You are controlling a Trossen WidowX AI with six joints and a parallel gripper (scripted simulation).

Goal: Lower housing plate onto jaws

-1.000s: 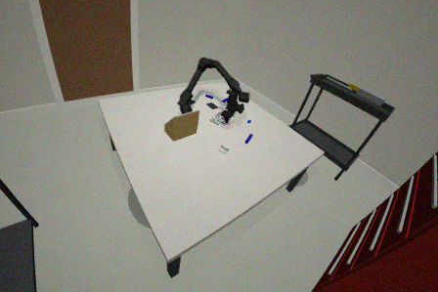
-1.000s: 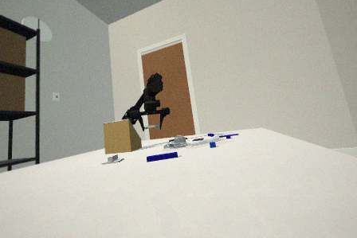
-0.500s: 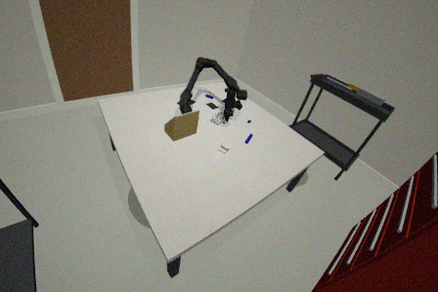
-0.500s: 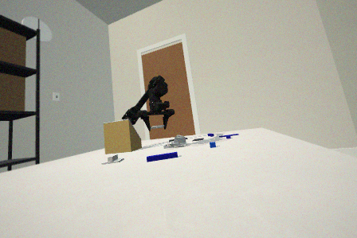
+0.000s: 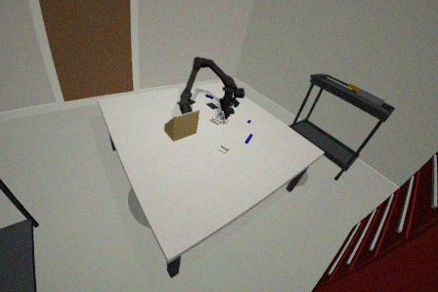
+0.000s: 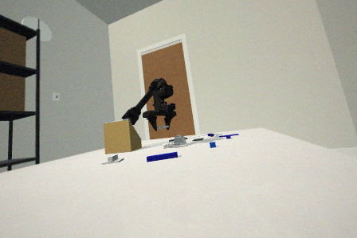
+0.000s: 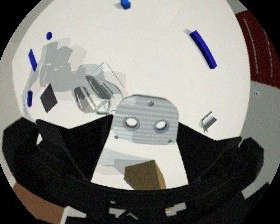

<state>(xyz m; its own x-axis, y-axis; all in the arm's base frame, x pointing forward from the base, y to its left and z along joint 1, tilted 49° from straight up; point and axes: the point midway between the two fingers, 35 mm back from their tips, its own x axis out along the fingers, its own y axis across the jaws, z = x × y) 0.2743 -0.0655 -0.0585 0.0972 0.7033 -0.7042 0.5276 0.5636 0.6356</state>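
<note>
The housing plate [image 7: 147, 135] [image 6: 162, 127], a grey plate with rounded corners and two large holes, is held between the fingers of my gripper [image 7: 144, 121] [image 6: 162, 126] [image 5: 225, 114]. My gripper is shut on its two side edges. In the exterior view the plate hangs above the table, nearly level. The grey jaw assembly [image 5: 218, 120] [image 6: 180, 141] [image 7: 100, 90] stands on the table below and is apart from the plate. In the wrist view it lies beyond the plate's left corner. Its jaws, pins and stubs are too small or blurred to tell apart.
A tan block [image 5: 186, 126] [image 6: 117, 138] [image 7: 141, 174] stands near the arm. A small grey bracket [image 5: 223, 148] [image 6: 113, 159], a blue bar [image 5: 248, 139] [image 6: 162, 157] [image 7: 204, 49] and a small blue block [image 5: 248, 121] [image 6: 213, 145] lie on the table. A dark flat piece [image 7: 48, 98] lies beyond the assembly.
</note>
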